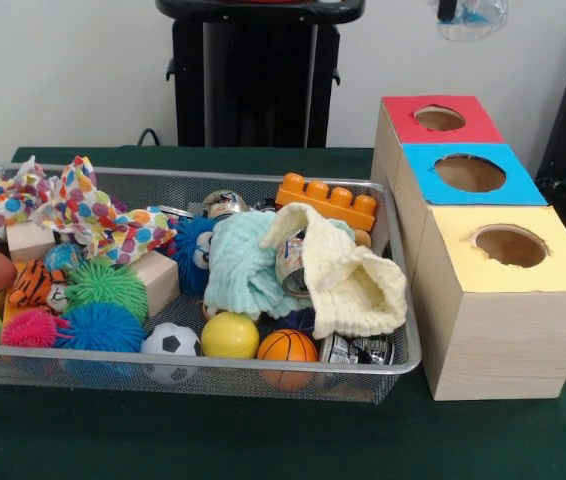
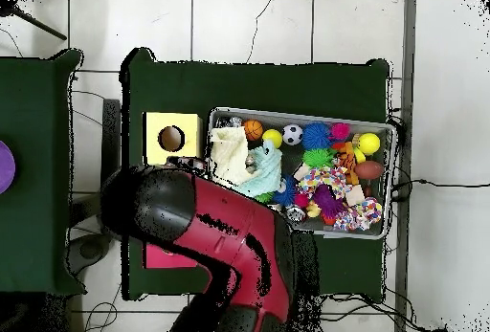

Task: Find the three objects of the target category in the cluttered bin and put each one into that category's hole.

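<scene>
**Three small balls at the bin's rim, claw barely in sight**

The task names no category, so I am judging: the likeliest set is the three small balls lined up against one long wall of the silver wire-mesh bin. In the front view, left to right, they are the black-and-white soccer-patterned ball, the plain yellow ball and the orange basketball-patterned ball. The yellow one sits just beside the other two.

They look like light foam or rubber toys: springy, round and inclined to roll or squirt out of a pinch. I would close across the widest part from straight above. The mesh wall crowds one side, so the fingers should straddle along the wall.

The cream knitted cloth lies near the basketball and could snag.

The red and black arm hangs beside the bin in the overhead view. The front view shows only the tip of its claw, at the top edge, so I cannot tell whether it is released or clenched.
</scene>
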Action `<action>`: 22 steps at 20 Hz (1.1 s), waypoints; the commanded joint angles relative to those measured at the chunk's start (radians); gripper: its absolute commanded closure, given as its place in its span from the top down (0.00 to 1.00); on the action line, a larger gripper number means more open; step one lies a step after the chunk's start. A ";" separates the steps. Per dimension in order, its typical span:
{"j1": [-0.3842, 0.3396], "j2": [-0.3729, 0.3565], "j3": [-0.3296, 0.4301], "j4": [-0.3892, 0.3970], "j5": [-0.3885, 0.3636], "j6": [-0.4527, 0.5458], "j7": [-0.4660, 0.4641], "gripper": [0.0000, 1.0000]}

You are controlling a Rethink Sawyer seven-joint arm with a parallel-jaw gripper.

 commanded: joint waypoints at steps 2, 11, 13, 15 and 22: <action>0.055 -0.072 -0.005 0.165 -0.020 -0.025 0.150 0.00; 0.127 -0.124 -0.027 0.270 0.005 -0.107 0.169 0.00; 0.112 -0.111 -0.010 0.275 0.017 -0.132 0.158 0.00; 0.109 -0.101 0.002 0.284 0.025 -0.156 0.159 0.00; 0.090 -0.059 0.045 0.304 0.046 -0.218 0.144 0.00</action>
